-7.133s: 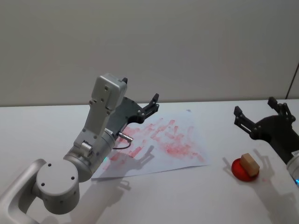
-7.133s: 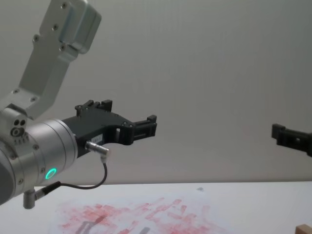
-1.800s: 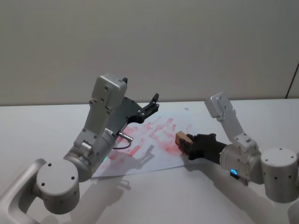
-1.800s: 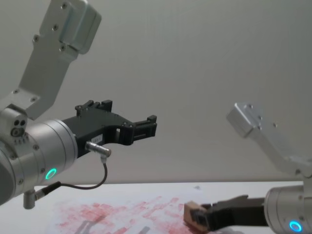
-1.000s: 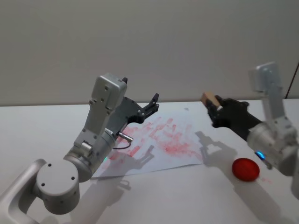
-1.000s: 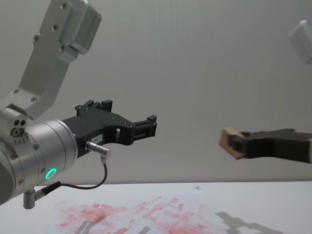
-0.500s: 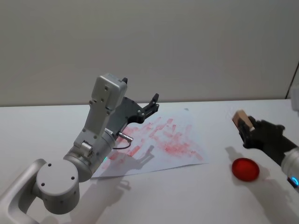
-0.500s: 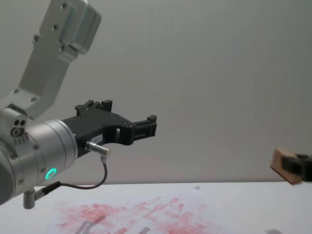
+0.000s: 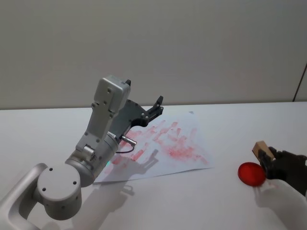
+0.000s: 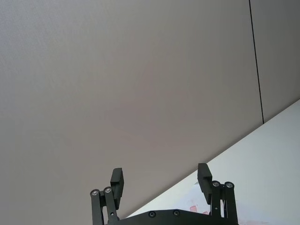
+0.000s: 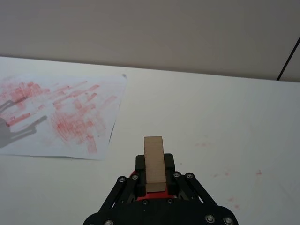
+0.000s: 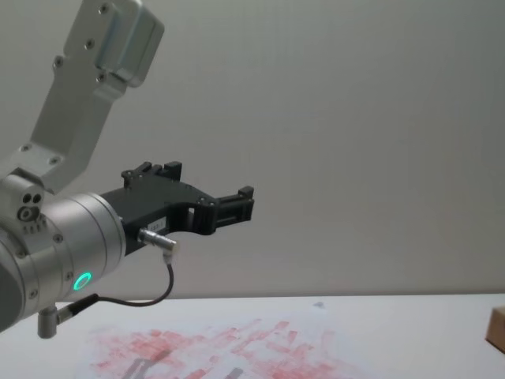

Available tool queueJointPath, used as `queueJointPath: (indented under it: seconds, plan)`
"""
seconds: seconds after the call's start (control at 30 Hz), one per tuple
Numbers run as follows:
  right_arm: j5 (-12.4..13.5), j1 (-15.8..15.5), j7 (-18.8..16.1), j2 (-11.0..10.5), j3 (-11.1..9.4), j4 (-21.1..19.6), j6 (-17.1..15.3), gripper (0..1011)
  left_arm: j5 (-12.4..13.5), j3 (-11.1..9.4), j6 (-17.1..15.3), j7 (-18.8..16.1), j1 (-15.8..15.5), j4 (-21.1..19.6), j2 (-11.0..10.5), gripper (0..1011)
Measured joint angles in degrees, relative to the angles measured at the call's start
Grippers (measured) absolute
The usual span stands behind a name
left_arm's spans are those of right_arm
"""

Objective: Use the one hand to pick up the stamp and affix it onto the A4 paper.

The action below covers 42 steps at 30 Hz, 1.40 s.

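Note:
My right gripper (image 9: 266, 159) is low over the table at the right, shut on the stamp (image 9: 261, 148), a light-brown wooden block standing up between its fingers. In the right wrist view the stamp (image 11: 154, 162) sits in the right gripper (image 11: 154, 169), with a sliver of red under it. The stamp's corner (image 12: 498, 328) shows at the chest view's right edge. The A4 paper (image 9: 169, 143), white with red-pink prints, lies at the table's middle, well to the left of the stamp. My left gripper (image 9: 155, 106) hangs open above the paper's far left part.
A round red ink pad (image 9: 252, 174) lies on the white table right beside and below the held stamp. The raised left arm (image 9: 103, 129) stands over the paper's left side. Faint red smudges (image 11: 220, 174) mark the bare table.
My right gripper has carried the stamp from high beside the paper rightward and down to the red ink pad. The left arm has not moved.

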<state>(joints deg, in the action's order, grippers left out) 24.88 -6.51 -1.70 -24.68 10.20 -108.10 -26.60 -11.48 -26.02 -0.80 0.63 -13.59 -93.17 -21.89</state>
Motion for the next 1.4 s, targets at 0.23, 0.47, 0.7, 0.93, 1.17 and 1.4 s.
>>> queueJointPath:
  seconds: [0.23,0.47,0.7,0.93,1.17,1.4]
  plan:
    - [0.2,-0.8,-0.27,-0.73,-0.25,0.15,-1.28,216,0.0,0.0,0.0,0.0,0.0,0.0,0.0,1001]
    - [-0.41,-0.38,-1.48,-0.76,-0.1,1.34,-2.2,216,0.0,0.0,0.0,0.0,0.0,0.0,0.0,1001]
    - [-1.64,0.96,-3.07,-0.42,0.27,3.05,-2.92,216,0.0,0.0,0.0,0.0,0.0,0.0,0.0,1001]
    - [-2.78,2.04,-4.36,-0.15,0.55,4.38,-3.43,216,0.0,0.0,0.0,0.0,0.0,0.0,0.0,1001]
    - [-3.37,2.66,-5.1,0.01,0.7,5.12,-3.74,406,0.0,0.0,0.0,0.0,0.0,0.0,0.0,1001]
    - [-3.75,3.05,-5.56,0.11,0.8,5.6,-3.88,622,0.0,0.0,0.0,0.0,0.0,0.0,0.0,1001]
